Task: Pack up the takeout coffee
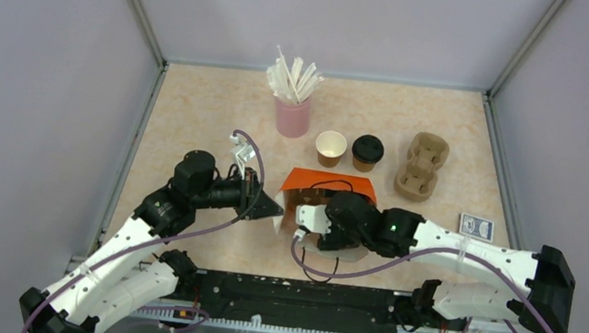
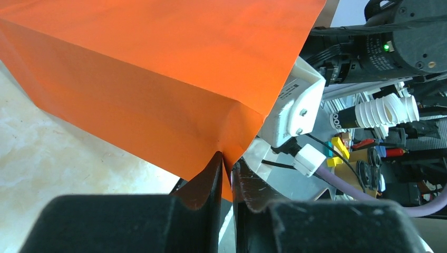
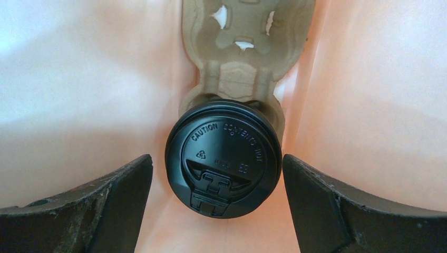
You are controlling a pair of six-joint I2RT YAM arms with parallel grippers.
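The orange bag (image 1: 330,189) stands at the table's middle. My left gripper (image 1: 274,208) is shut on its left edge; in the left wrist view the fingers (image 2: 226,161) pinch an orange paper fold (image 2: 158,79). My right gripper (image 1: 303,223) reaches into the bag's mouth. In the right wrist view it (image 3: 217,158) is open, its fingers apart on either side of a black-lidded coffee cup (image 3: 223,156) without touching it. That cup sits in a tan pulp carrier (image 3: 248,63) inside the bag. An open brown cup (image 1: 330,148) and a lidded cup (image 1: 366,152) stand behind the bag.
A pink cup of white straws (image 1: 293,108) stands at the back. A second tan pulp carrier (image 1: 422,166) lies right of the cups. A small blue box (image 1: 477,227) lies near the right wall. Grey walls close in the table on three sides.
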